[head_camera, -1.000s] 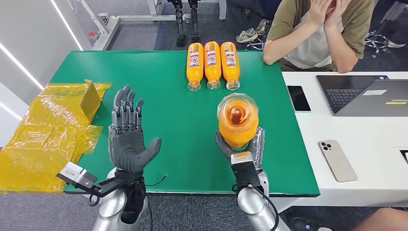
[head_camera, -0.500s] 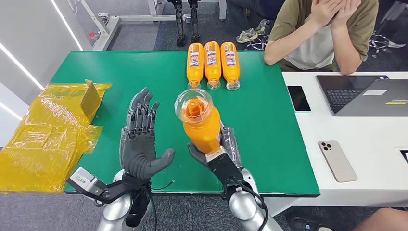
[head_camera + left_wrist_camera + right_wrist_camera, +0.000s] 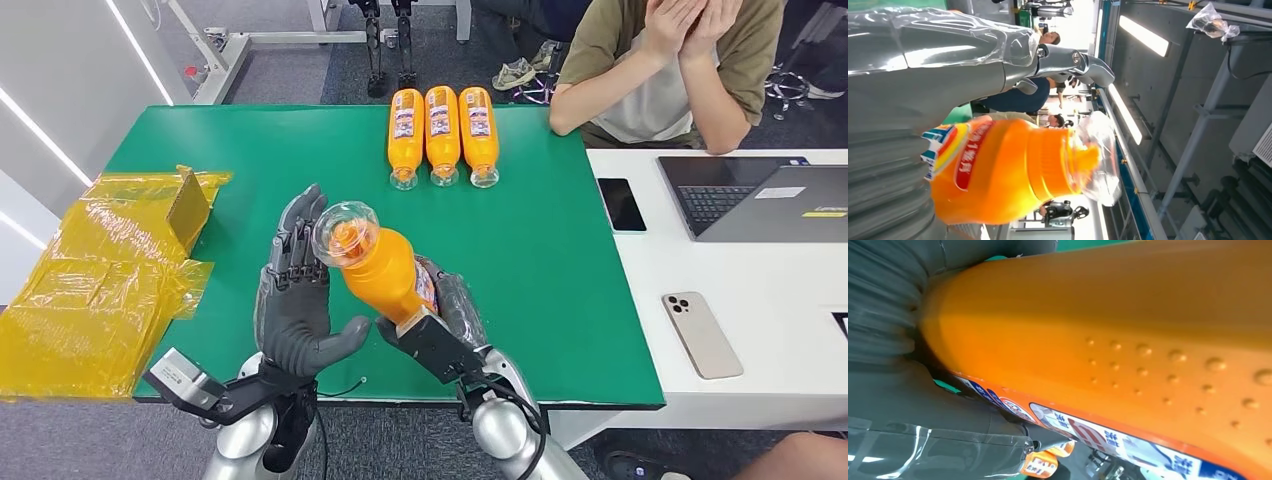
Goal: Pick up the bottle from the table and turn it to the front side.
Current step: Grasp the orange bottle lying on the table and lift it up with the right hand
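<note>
On my feed the left hand (image 3: pixel 297 300) stands palm-up with fingers spread, holding nothing, just beside the bottle (image 3: pixel 380 268). The bottle is lifted off the green desk (image 3: pixel 560 250), long axis tilted, clear-capped end toward the left hand's fingertips, base in the right hand (image 3: pixel 440 325), which grips it. Whether the left fingers touch the cap, I can't tell.

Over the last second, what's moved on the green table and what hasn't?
The right hand carried the held bottle toward the robot's left and tilted it at the left hand, which moved in, fingers apart, not gripping. The three bottles in a row, yellow wrapping and phones stayed put.
</note>
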Tool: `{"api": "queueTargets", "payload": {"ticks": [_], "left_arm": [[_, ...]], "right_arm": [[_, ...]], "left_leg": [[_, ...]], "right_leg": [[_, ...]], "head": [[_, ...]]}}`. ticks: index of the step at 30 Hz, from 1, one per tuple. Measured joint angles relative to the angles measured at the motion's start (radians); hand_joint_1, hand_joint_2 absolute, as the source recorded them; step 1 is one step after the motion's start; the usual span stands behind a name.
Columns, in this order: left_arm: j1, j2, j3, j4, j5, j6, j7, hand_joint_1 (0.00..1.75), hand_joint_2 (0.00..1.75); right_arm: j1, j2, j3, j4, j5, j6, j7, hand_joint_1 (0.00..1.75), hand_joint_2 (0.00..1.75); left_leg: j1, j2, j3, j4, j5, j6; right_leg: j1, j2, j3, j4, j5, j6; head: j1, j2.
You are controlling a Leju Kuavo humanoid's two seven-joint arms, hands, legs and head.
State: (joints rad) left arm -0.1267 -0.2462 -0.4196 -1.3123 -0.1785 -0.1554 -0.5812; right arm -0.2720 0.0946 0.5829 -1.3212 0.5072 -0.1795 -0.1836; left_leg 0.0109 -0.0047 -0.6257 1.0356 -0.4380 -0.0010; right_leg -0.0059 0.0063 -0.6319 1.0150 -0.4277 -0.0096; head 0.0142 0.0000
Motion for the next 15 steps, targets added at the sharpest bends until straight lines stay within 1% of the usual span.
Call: {"api": "queueTargets", "payload": {"ticks": [6, 11, 15], "left_arm": [[0.0, -0.001, 0.0, 0.0, 0.0, -0.001, 0.0, 0.0, 1.75], [-0.002, -0.001, 0.003, 0.0, 0.002, -0.003, 0.001, 0.0, 1.75], [-0.003, -0.001, 0.021, 0.0, 0.004, -0.011, 0.011, 0.0, 1.75]], "right_arm": [[0.0, 0.0, 0.0, 0.007, 0.013, 0.011, 0.006, 1.75, 1.75], [-0.006, 0.0, 0.01, 0.01, 0.105, 0.076, 0.032, 1.75, 1.75], [-0.031, -0.004, 0.023, 0.019, 0.172, 0.128, 0.059, 1.75, 1.75]], "left_leg": [[0.0, 0.0, 0.0, 0.0, 0.0, 0.0], [0.0, 0.0, 0.0, 0.0, 0.0, 0.0], [0.0, 0.0, 0.0, 0.0, 0.0, 0.0]], "right_leg": [[0.0, 0.0, 0.0, 0.0, 0.0, 0.0], [0.0, 0.0, 0.0, 0.0, 0.0, 0.0], [0.0, 0.0, -0.001, 0.0, 0.0, 0.0]], "head": [[0.0, 0.0], [0.0, 0.0], [0.0, 0.0]]}}
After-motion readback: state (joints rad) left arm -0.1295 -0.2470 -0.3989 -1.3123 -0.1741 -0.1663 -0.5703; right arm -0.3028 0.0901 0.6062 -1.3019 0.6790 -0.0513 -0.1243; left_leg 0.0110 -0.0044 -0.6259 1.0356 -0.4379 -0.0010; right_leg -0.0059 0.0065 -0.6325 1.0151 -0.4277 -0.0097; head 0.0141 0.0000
